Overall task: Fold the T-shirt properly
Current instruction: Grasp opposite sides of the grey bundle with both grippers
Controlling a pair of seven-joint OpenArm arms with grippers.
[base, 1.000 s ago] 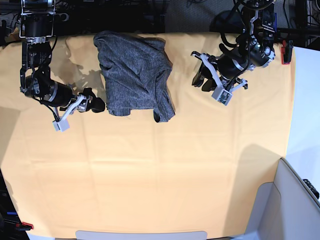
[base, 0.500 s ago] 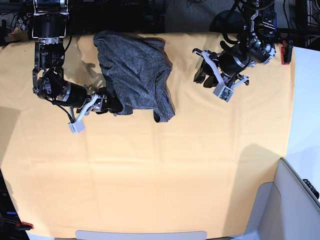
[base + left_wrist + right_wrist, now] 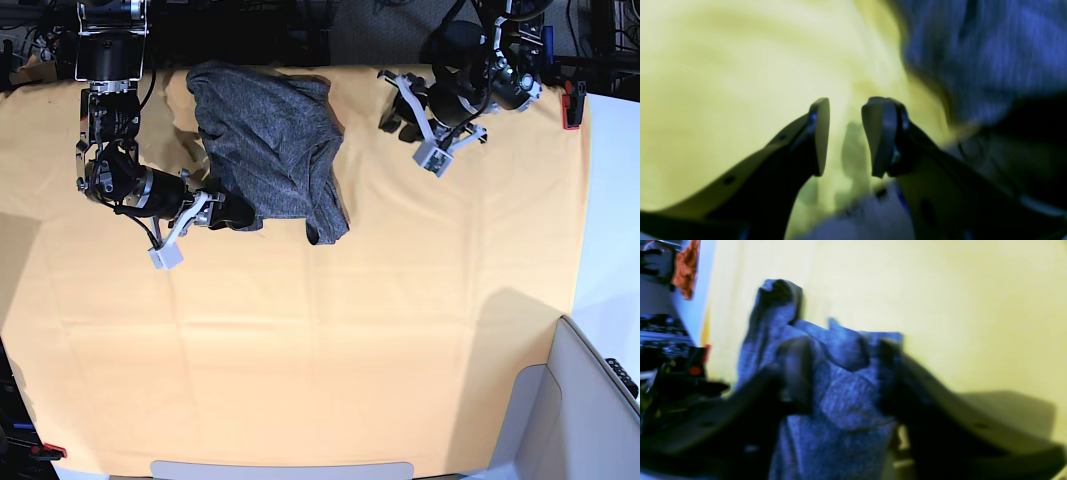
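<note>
The T-shirt [image 3: 272, 150] lies bunched in a rough, partly folded heap at the far-centre of the yellow-orange table cloth [image 3: 320, 350], one narrow piece trailing toward its near right corner.

Right gripper [image 3: 232, 212] — positioned at the shirt's near left corner. In the right wrist view, grey fabric [image 3: 843, 386] fills the space between the two dark fingers [image 3: 796, 373]; the frame is blurred, so whether the jaws have clamped the cloth cannot be told.

Left gripper [image 3: 845, 136] — raised over bare cloth, well apart from the shirt's right edge [image 3: 973, 50]. Its jaws stand partly open with a clear gap, holding nothing.
</note>
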